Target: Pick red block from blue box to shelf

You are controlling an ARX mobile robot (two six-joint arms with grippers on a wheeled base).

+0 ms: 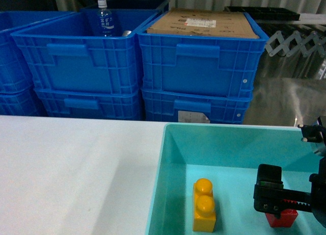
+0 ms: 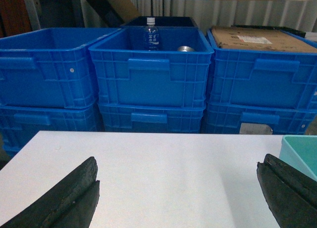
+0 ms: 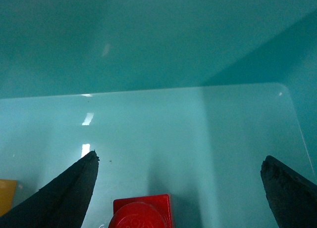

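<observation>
On the left, the left gripper (image 2: 177, 188) hangs over the bare white table (image 1: 71, 168), its two dark fingers (image 2: 69, 196) spread wide with nothing between them. Only the far left corner of the blue box (image 2: 302, 151) shows at the right edge of that wrist view, well clear of the fingers. Behind the table stand stacked dark blue crates (image 1: 86, 61); one holds a water bottle (image 1: 104, 18), and the crate to its right carries a sheet of cardboard (image 1: 204, 23).

Further right, the blue box (image 1: 168, 158) sits on the table. A yellow brick (image 1: 204, 206) lies on its floor, left of centre, two studs up, its long axis running front to back in the head view.

To the right of that brick, the red block (image 3: 141, 213) rests on the box floor, near the front of the box. The right gripper (image 3: 179, 188) is down inside the box directly over it, fingers spread wide apart and not touching it. In the right wrist view the block lies between the two fingers, a little nearer the left finger (image 3: 69, 193), at the bottom edge of the picture. Its stud faces up; it is roughly cubic, so no long axis shows. In the head view the gripper body hides most of the block (image 1: 281, 218), leaving only its lower part in sight.
</observation>
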